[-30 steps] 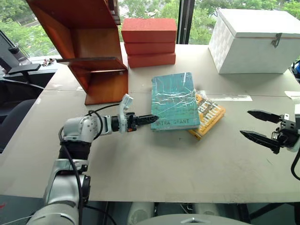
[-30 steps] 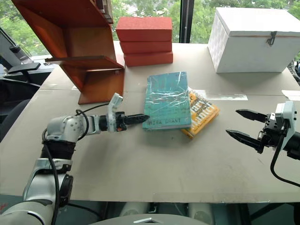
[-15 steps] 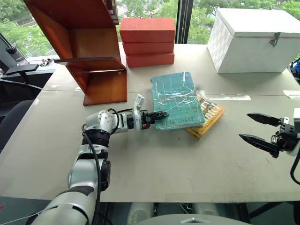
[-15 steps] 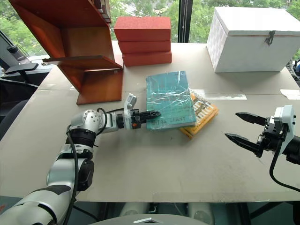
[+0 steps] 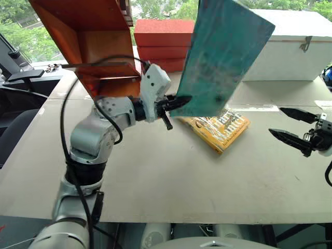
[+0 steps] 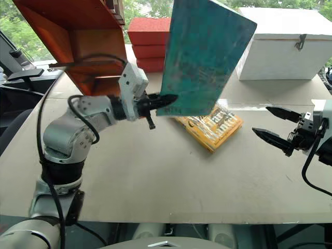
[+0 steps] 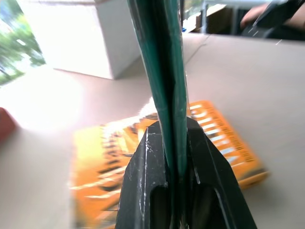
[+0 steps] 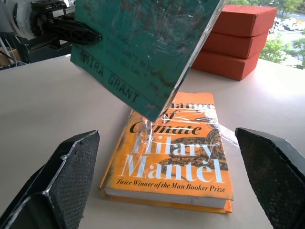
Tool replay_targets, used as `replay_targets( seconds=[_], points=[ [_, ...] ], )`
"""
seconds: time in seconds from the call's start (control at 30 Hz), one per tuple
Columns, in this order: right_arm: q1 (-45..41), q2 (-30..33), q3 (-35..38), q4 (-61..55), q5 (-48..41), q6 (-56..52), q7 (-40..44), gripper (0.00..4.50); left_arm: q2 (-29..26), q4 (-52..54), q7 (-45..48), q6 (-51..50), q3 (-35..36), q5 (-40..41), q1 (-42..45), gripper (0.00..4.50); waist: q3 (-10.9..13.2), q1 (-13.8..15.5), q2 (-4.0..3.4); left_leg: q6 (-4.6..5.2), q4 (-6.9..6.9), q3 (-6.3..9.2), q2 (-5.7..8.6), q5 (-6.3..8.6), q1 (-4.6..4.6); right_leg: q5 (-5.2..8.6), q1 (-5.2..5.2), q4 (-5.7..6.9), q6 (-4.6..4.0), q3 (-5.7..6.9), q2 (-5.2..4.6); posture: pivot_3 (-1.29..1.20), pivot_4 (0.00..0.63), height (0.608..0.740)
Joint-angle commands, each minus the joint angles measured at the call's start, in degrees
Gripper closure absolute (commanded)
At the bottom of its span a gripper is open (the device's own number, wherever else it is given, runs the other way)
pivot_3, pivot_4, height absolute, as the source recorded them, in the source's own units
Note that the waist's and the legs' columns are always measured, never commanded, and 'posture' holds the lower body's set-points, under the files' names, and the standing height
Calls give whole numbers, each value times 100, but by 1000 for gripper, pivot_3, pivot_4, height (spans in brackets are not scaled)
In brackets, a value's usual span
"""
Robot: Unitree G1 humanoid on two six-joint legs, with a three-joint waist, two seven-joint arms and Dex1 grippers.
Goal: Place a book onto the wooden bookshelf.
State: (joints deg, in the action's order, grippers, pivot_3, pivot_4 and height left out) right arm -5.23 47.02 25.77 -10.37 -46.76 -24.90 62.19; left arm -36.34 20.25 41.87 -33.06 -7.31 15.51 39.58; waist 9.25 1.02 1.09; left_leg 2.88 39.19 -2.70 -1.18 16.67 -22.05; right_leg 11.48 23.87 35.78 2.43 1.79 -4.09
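The teal-green book [image 5: 224,57] hangs in the air above the table, standing nearly upright and tilted. My left gripper [image 5: 176,104] is shut on its left edge, near the lower corner, and the left wrist view shows the book [image 7: 162,71] pinched between both fingers [image 7: 143,186]. The reddish-brown wooden bookshelf [image 5: 98,52] stands at the back left of the table, close behind the left arm. My right gripper [image 5: 293,127] hovers open over the table's right side, apart from everything. In the right wrist view the "MIRA GRANT" lettering on the book [image 8: 143,47] faces the camera.
A yellow-orange book [image 5: 218,128] lies flat on the table under the lifted one. A stack of orange-red blocks [image 5: 163,41] sits behind, next to the shelf. A white box [image 5: 290,46] stands at the back right.
My left gripper closed on the teal book's left edge and lifted it off the table, swinging it upright. The yellow-orange book is now uncovered. My right gripper rose slightly, still open.
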Motion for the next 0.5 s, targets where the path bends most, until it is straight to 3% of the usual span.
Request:
replay_targets(
  seconds=[0.03, 0.23, 0.5],
  points=[
    [-408, -41, 44, -46, -324, -173, -80, 0, -318, 8, -622, 1144, 27, -1269, 546, 4461, 2, -3, -2, 1, 0, -2, 0, 0, -1, -1, 1, 0, 0, 5, 1, 0, 150, 740],
    [-1524, -290, -62, 89, -920, -681, -447, 0, -1730, -506, -1076, 1894, -21, -3395, 962, 4461, 15, -47, -7, 2, -4, -10, 0, 0, -2, -8, 8, -5, 20, 2, 11, 0, 150, 740],
    [-2477, -631, -247, 374, -1308, -1091, -662, 0, -2758, -644, -729, 1811, 205, -4422, 379, 4461, 18, -8, -7, -23, 4, -8, -3, -14, -85, -14, 79, 4, 32, 20, 9, 0, 150, 740]
  ],
)
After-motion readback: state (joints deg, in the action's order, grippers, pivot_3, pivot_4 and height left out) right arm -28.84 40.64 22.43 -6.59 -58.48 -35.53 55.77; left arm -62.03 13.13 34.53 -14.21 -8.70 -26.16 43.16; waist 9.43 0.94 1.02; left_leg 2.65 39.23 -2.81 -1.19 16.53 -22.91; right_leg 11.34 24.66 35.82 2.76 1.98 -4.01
